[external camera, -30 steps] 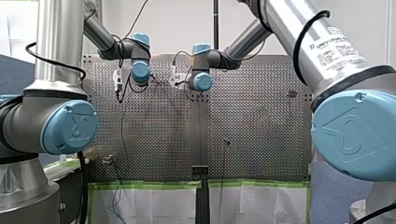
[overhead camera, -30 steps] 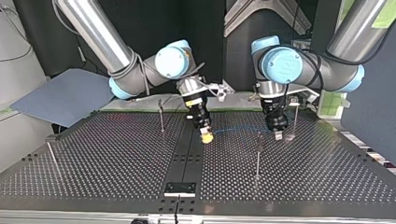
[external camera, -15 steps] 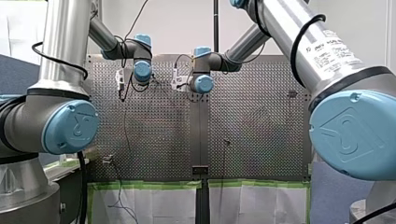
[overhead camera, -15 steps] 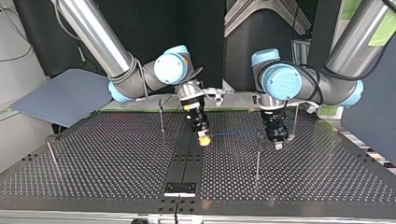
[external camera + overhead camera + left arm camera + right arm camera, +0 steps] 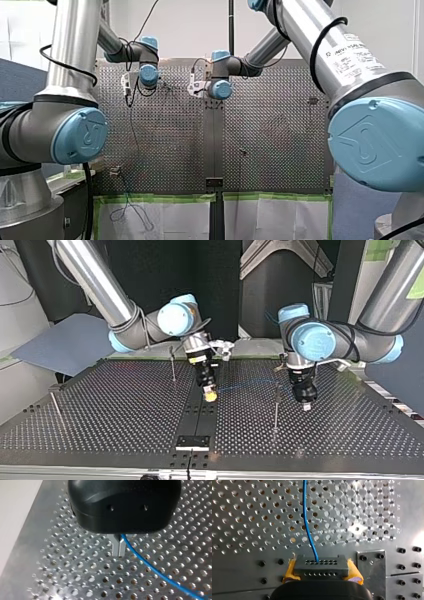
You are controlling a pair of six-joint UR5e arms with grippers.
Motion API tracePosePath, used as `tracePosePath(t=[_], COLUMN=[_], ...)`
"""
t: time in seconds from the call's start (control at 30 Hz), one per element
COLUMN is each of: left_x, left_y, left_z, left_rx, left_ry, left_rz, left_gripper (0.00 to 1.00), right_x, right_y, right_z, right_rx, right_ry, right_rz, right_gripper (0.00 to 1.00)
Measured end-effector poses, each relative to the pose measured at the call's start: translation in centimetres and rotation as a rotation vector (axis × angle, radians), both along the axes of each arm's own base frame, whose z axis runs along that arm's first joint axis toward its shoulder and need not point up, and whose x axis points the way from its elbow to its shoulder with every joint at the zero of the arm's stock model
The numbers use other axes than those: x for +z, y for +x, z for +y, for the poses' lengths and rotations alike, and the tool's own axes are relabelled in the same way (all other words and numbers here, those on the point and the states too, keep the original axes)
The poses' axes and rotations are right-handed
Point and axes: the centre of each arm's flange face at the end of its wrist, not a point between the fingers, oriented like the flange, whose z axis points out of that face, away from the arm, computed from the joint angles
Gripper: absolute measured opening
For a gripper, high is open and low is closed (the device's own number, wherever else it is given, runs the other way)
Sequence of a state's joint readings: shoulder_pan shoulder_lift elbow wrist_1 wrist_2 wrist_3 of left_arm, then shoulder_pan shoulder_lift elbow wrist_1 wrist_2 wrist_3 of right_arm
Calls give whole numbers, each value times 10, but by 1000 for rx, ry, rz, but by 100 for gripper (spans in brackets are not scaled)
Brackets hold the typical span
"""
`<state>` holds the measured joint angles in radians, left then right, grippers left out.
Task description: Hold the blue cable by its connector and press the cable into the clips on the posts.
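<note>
A post (image 5: 276, 407) stands between my right gripper (image 5: 210, 396) and my left gripper (image 5: 306, 406), with open table (image 5: 360, 430) at the top view's right.

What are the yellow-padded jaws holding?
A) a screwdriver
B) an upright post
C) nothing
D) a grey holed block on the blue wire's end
D: in the right wrist view my right gripper has its jaws shut on the grey connector, the blue cable running out of it.

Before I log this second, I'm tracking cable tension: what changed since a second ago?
In the top view my right gripper, shut on the connector, came nearer the camera and slightly to its left; my left gripper, shut on the blue cable, came nearer and to its right. Both holds and the posts stayed.
</note>
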<state>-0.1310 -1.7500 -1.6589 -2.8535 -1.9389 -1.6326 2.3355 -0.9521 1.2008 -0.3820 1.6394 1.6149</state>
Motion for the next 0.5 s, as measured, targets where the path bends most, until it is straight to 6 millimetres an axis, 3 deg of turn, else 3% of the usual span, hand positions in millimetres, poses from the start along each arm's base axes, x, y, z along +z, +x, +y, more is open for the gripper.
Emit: tracePosePath(t=[0.33, 0.5], left_x=[-13, -13], left_y=[24, 36], left_z=[1, 14], left_rx=[-51, -44], left_ry=[2, 2], left_rz=[51, 68], left_gripper=[0, 0], right_x=[17, 17], right_y=[-7, -7], right_z=[-19, -22], right_rx=[-20, -23], right_ry=[-23, -23], right_rz=[-24, -24], right_gripper=[0, 0])
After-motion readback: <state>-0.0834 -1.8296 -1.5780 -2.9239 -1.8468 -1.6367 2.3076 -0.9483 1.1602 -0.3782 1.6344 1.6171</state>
